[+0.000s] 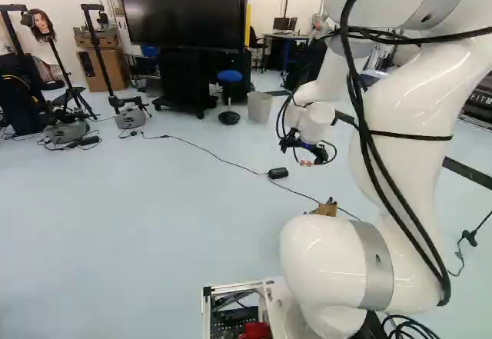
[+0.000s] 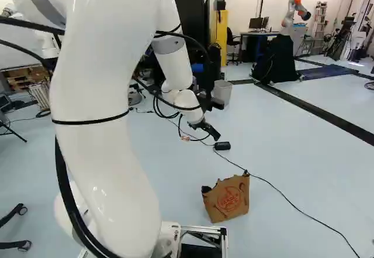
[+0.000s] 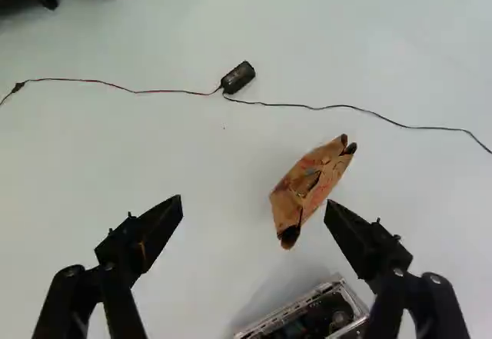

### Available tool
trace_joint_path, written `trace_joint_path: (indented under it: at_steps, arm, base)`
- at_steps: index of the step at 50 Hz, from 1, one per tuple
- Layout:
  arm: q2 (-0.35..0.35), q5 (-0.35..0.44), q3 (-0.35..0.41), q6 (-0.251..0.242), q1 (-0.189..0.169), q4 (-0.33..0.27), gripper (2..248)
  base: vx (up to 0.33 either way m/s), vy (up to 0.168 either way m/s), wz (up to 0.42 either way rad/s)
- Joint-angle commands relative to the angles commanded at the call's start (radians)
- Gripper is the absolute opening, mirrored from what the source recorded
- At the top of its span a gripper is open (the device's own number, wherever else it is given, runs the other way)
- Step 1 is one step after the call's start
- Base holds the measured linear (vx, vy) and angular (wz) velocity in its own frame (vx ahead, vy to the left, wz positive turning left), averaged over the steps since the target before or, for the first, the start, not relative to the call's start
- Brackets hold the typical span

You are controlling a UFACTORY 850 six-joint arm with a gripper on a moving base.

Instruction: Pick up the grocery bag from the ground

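Spreads as pale floor (image 2: pixel 310 170) beneath a near paper bag (image 2: pixel 229 199). Carries a black box (image 2: pixel 222 145), cable (image 3: pixel 430 128) and far bin (image 2: pixel 222 93).

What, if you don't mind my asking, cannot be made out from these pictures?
Grocery bag: contents hidden by its crumpled paper, wrist view.
Most of the same bag: behind the arm, left base view.
Cable: one end cut off by the right base view's bottom edge.
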Motion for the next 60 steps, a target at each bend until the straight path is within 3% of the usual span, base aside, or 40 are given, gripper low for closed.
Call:
trace_joint_path:
  at_steps: [12,35,60]
  arm:
    - [-0.028,-0.074,-0.027,0.000,-0.036,0.021,247]
    - [-0.146,-0.184,-0.108,0.000,-0.114,0.058,247]
    - [-0.273,-0.206,-0.195,0.000,-0.207,0.132,247]
  base:
    - [0.000,0.000,0.000]
    - [0.000,0.000,0.000]
    - [0.000,0.000,0.000]
